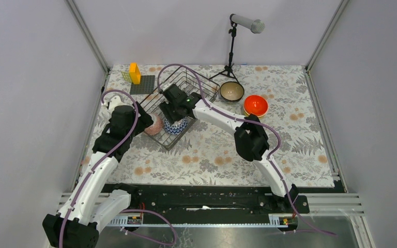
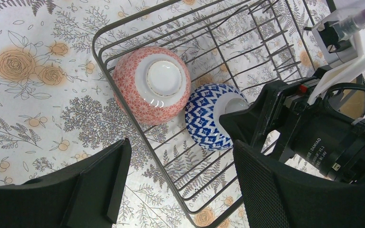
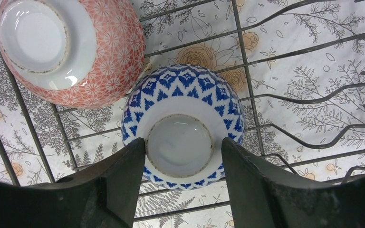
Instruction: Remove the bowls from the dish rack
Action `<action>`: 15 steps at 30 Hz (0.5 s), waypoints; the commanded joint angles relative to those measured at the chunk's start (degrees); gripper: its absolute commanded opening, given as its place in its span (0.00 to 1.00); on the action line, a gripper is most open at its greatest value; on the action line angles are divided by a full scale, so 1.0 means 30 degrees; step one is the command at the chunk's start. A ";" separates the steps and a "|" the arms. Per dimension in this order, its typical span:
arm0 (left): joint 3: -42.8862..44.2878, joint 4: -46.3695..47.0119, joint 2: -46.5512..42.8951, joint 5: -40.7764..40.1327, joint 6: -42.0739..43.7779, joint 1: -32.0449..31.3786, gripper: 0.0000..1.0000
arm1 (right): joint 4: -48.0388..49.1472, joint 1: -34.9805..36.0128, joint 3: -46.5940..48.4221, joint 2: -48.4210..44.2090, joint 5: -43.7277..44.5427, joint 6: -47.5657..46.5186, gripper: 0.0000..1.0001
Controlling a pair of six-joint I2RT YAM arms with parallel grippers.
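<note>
- The right arm [image 1: 222, 118] is reaching from its base across to the dish rack [image 1: 194, 85]. Its pincer [image 3: 183, 142] is pointing down, jaws spread open on either side of the blue-and-white bowl [image 3: 180, 88]. I cannot tell whether they are touching it.
- The left arm [image 1: 101, 160] is bending up along the surface's left edge. Its pincer [image 2: 180, 145] is hanging open over the rack's near corner, holding nothing.
- 4 bowls are showing. 2 are lying foot-up and touching at the rack's near end: the blue-and-white one and the pink bowl [image 2: 151, 84], which is sitting against the corner rim.
- The other 2 are sitting upright on the surface [image 1: 212, 155], just beside the rack's right side: 1 beige bowl [image 1: 231, 91] and 1 orange bowl [image 1: 255, 105].
- A wide stretch of floral surface is lying between the rack and the arm bases.
</note>
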 commanded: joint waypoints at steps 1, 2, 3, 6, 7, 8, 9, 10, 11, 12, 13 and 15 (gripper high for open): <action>-0.0147 0.0855 -0.0228 0.0139 0.0182 0.0089 0.83 | -0.0486 0.0037 0.0870 0.0497 0.0282 -0.0283 0.62; -0.0147 0.0842 -0.0242 0.0125 0.0182 0.0099 0.83 | -0.0492 0.0043 0.0853 0.0511 0.0255 -0.0243 0.58; -0.0133 0.0852 -0.0241 0.0142 0.0182 0.0090 0.83 | -0.0500 0.0043 0.0873 0.0487 0.0226 -0.0164 0.52; -0.0141 0.0892 -0.0214 0.0143 0.0175 0.0091 0.83 | -0.0465 0.0029 0.0758 0.0255 0.0101 0.0188 0.43; -0.0132 0.0898 -0.0175 0.0170 0.0181 0.0089 0.83 | -0.0398 0.0031 0.0714 0.0115 0.0013 0.0325 0.41; -0.0138 0.0914 -0.0163 0.0235 0.0160 0.0103 0.83 | -0.0298 0.0009 0.0592 -0.0093 -0.0086 0.0445 0.39; -0.0154 0.1001 -0.0115 0.0320 0.0139 0.0090 0.83 | -0.0190 0.0014 0.0463 -0.0343 -0.0152 0.0540 0.38; -0.0199 0.1066 -0.0082 0.0412 0.0111 0.0092 0.83 | -0.0023 0.0014 0.0238 -0.0601 -0.0176 0.0662 0.38; -0.0227 0.1143 -0.0041 0.0522 0.0074 0.0107 0.83 | 0.0101 0.0014 -0.0003 -0.0908 -0.0175 0.0809 0.37; -0.0234 0.1215 0.0012 0.0660 0.0041 0.0109 0.83 | 0.0263 -0.0008 -0.0238 -0.1206 -0.0190 0.0941 0.37; -0.0246 0.1312 0.0059 0.0817 0.0036 0.0098 0.84 | 0.0411 -0.0040 -0.0509 -0.1629 -0.0228 0.1108 0.37; -0.0249 0.1413 0.0174 0.1049 -0.0014 0.0096 0.84 | 0.0856 -0.0178 -0.1091 -0.2294 -0.0633 0.1495 0.36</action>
